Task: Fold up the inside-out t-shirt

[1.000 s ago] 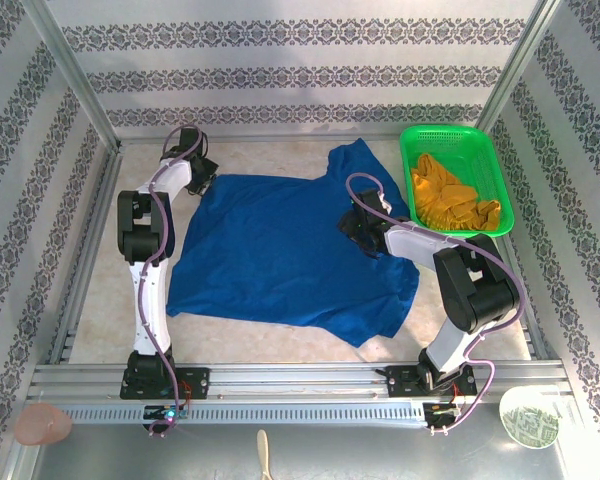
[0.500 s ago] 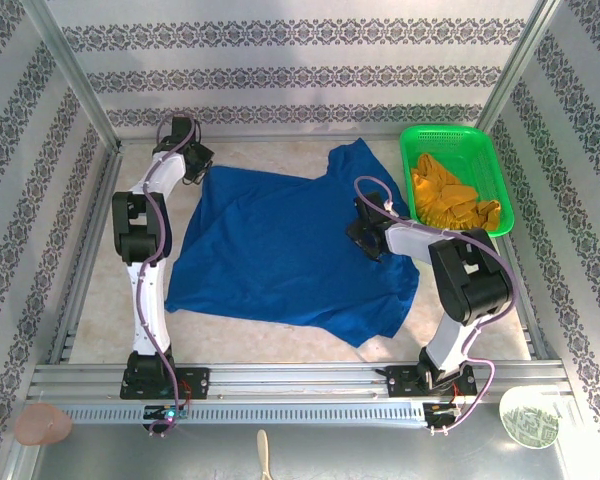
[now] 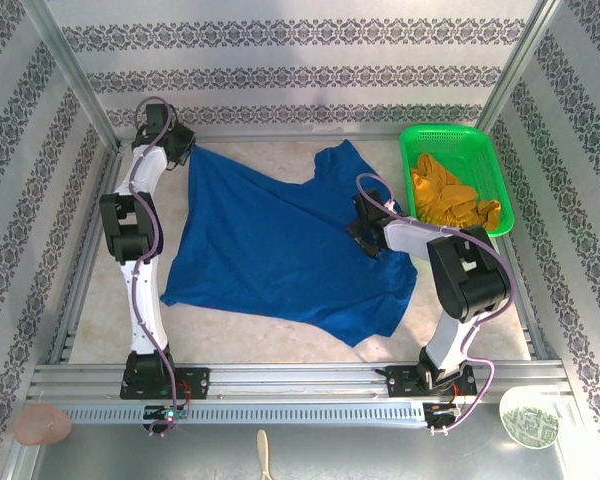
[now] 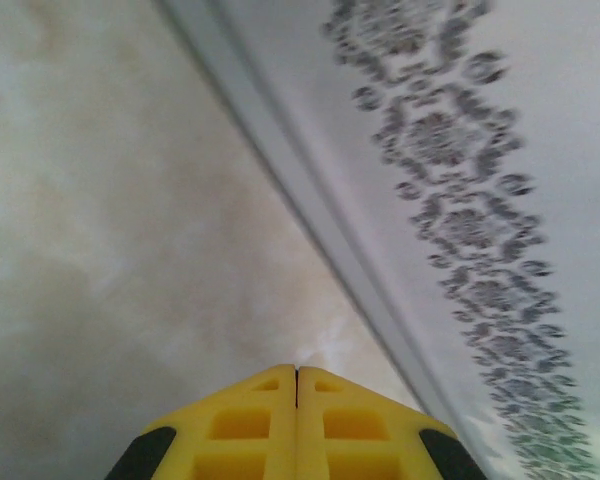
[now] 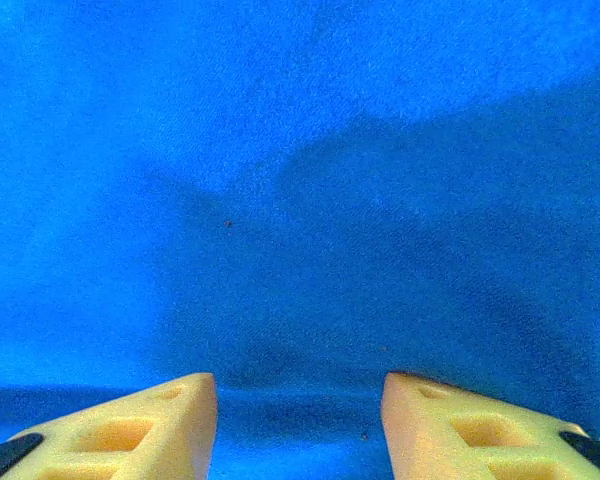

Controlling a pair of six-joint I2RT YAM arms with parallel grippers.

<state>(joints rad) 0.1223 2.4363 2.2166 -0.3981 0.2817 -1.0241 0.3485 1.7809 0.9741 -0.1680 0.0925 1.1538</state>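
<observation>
Blue t-shirt (image 3: pixel 280 250) merely spread, no fold made; pinched its corner with left gripper (image 4: pixel 297 372); held right gripper (image 5: pixel 298 385) open over it.

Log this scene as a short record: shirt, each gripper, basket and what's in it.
t-shirt: royal blue, spread wrinkled on the table, one far corner drawn to a point
left gripper: shut on that corner, by the far left wall
right gripper: open over the shirt's right side, nothing between its fingers
green basket: far right, beside the shirt
mustard garment: crumpled inside the basket
</observation>
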